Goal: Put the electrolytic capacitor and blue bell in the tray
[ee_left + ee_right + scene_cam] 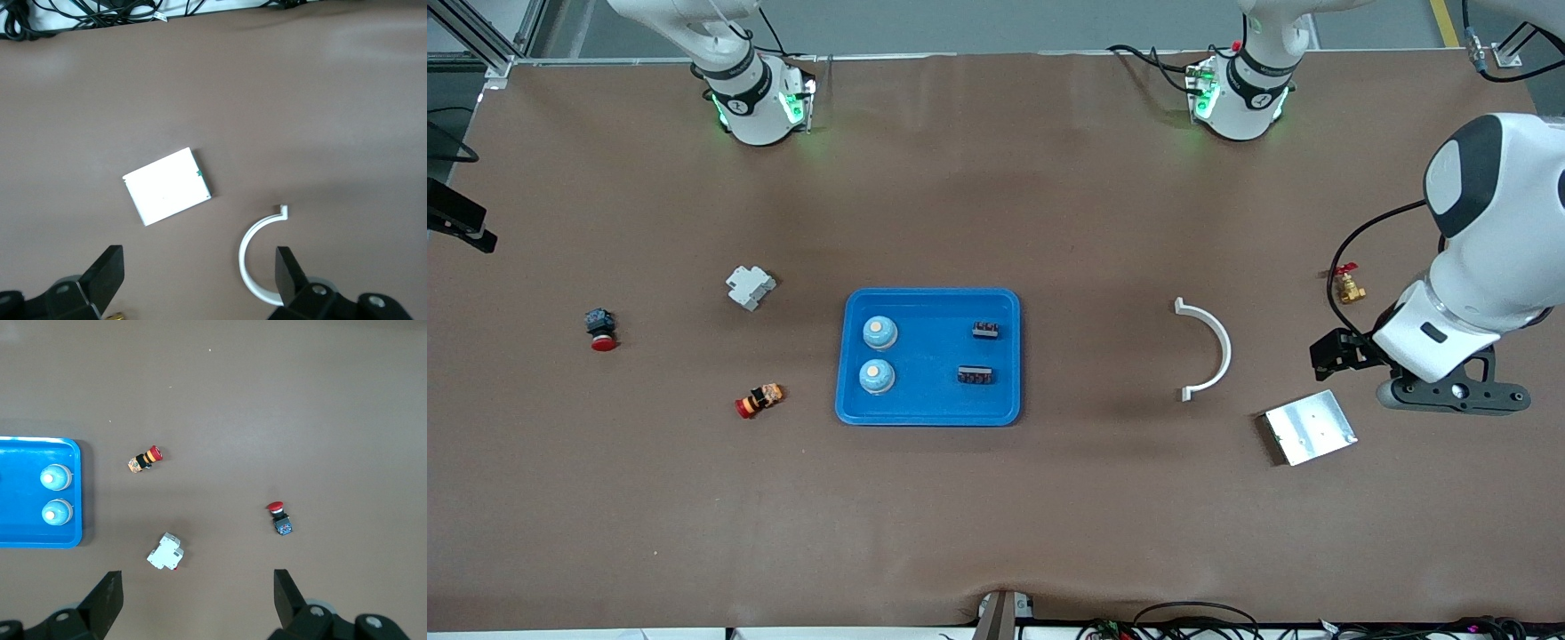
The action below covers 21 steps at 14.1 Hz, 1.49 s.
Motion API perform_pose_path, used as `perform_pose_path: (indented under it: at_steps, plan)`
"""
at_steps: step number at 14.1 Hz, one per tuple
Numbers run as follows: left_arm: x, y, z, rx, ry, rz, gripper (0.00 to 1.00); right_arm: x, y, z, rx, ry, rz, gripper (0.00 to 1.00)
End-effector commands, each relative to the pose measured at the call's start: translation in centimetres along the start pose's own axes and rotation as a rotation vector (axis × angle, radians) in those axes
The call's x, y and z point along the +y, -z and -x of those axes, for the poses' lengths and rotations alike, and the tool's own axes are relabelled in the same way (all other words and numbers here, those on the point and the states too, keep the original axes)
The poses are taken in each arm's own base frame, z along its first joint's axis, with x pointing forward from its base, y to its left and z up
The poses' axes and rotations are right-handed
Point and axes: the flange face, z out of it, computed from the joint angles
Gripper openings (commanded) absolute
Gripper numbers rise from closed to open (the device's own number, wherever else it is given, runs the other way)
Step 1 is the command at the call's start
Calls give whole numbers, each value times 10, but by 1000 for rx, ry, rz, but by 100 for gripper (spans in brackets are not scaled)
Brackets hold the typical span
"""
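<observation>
While both arms hang above the brown table (996, 498), the front view shows the shallow rectangular bright-blue plastic tray (929, 411) at its middle. In the tray sit two round light-blue bells with pale tops (879, 332), side by side toward the right arm's end, and two small dark blocks (985, 331) toward the left arm's end, possibly the capacitors, though they are too small to be sure. Toward the right arm's end lie a white plastic breaker block (750, 287), a red-capped push button with an orange body (759, 400) and a red-capped push button with a dark body (600, 330). Toward the left arm's end lie a white curved plastic clip (1208, 351), a flat silver metal plate (1310, 427) and a small brass valve with a red handle (1349, 284).

In the left wrist view, the left hand (200, 277) hovers released, fingers wide apart, over bare table near the metal plate (168, 186) and the clip (257, 257).

In the right wrist view, the right hand (199, 600) is likewise spread wide and empty, above the table near the breaker block (165, 552), with the tray (13, 447) at the edge.
</observation>
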Motion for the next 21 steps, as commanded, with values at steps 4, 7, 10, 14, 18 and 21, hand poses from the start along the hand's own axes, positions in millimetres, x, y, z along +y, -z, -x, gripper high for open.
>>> perform_pose_path:
  at_steps: [4,7,10,14,18,21]
  plan:
    - [-7,34,19,-14,-21,18,100,-10,5,0,6,26,13,100]
    - [2,46,20,3,-20,25,100,-11,5,0,6,28,11,100]
    - [-5,45,20,3,-24,14,100,-10,5,0,6,26,11,100]
    - [-5,46,20,3,-20,17,100,-12,7,2,2,31,5,100]
    - [-5,44,20,0,-20,15,100,-10,6,3,0,28,7,100]
    - [-6,42,20,-3,-15,15,100,-8,8,3,3,23,8,100]
